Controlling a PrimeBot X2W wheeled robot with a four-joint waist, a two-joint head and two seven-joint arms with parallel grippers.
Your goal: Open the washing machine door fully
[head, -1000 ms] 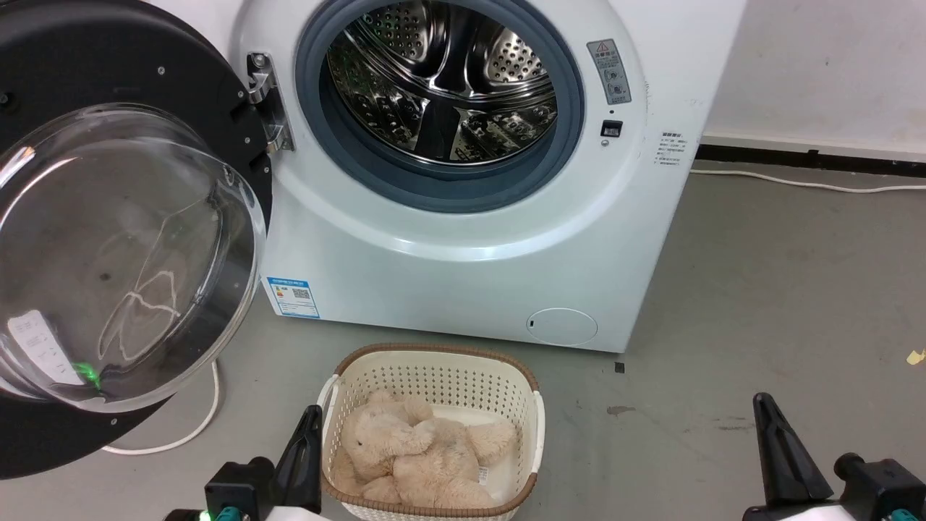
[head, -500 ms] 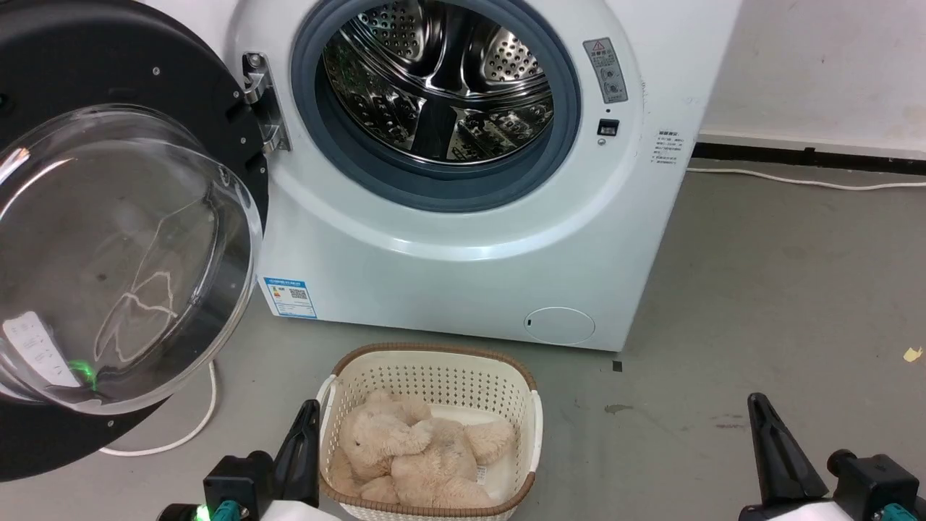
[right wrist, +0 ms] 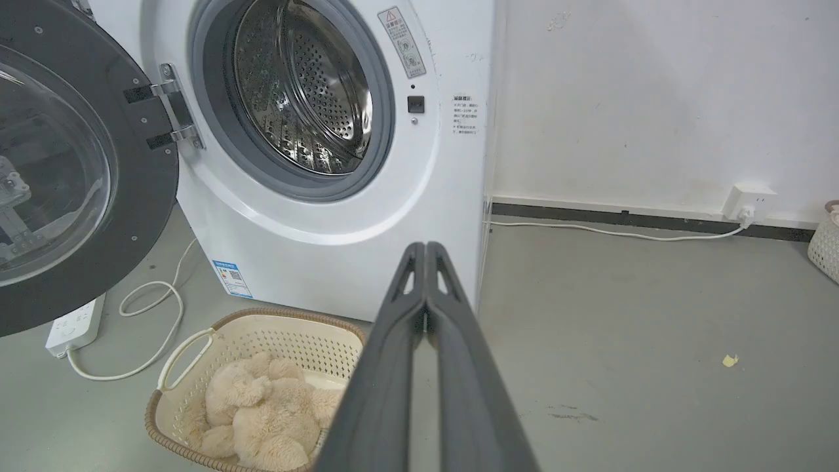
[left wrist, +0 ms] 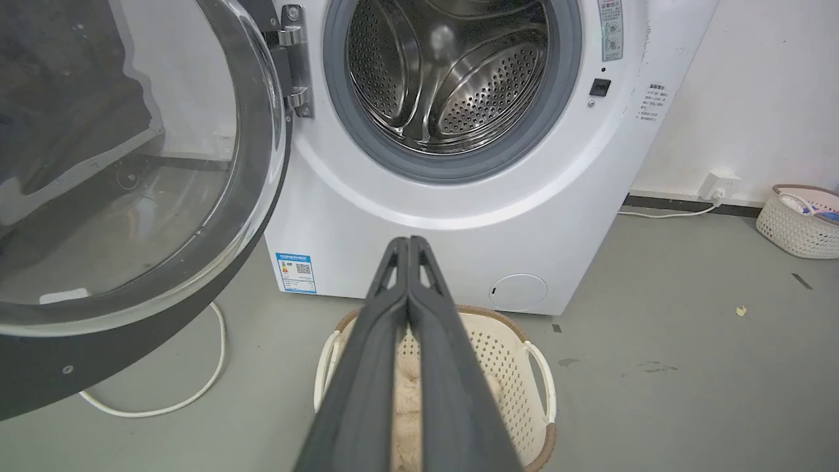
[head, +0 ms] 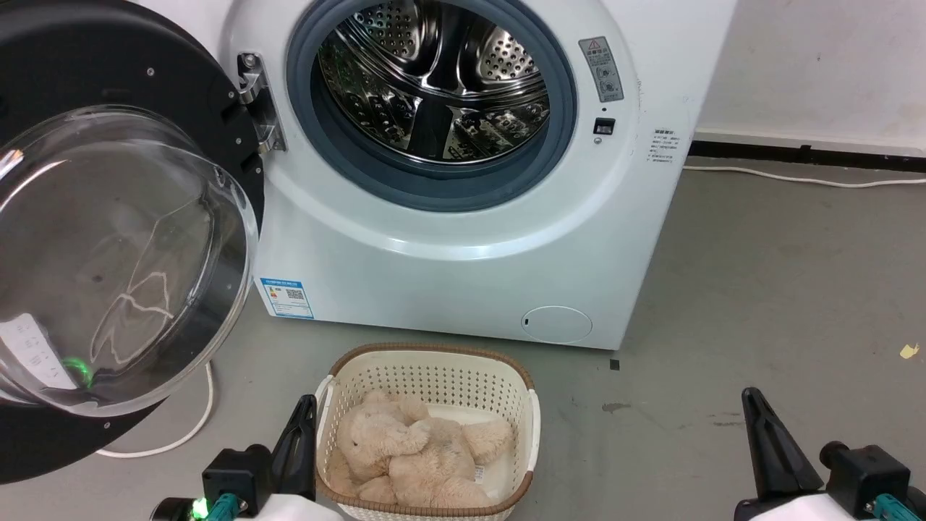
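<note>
A: How is the left gripper (left wrist: 408, 241)?
B: Fingers (left wrist: 367, 367) pressed flat together, tip to tip, nothing between them. It sits at the lower left of the head view, just beside the left rim of the laundry basket (head: 434, 352). I can't tell whether it touches.

A: And the right gripper (right wrist: 426, 245)?
B: Same: fingers closed on each other, empty. Lower right of the head view, over bare floor (head: 759, 289), well apart from the basket.

A: Where's the washing machine door (head: 181, 94)?
B: Left side of the head view, wide open on its hinge (head: 255, 101). Black ring, with the clear glass bowl bulging toward the camera. Neither gripper touches it. The drum (head: 434, 87) mouth is uncovered at upper centre.

A: Anything in the way?
B: The basket sits on the floor in front of the washing machine (head: 448, 268), below the small round flap (head: 557, 324), with a beige plush toy (head: 412, 456) inside. A white cable (head: 199, 423) loops under the door's lower edge, and a power strip (right wrist: 72, 324) lies beside it.

A: Room to move?
B: Grey floor runs from the machine's right side to the wall (right wrist: 655, 98). A second basket (left wrist: 799, 223) stands at the right edge of the left wrist view, near a wall socket (left wrist: 718, 183).
</note>
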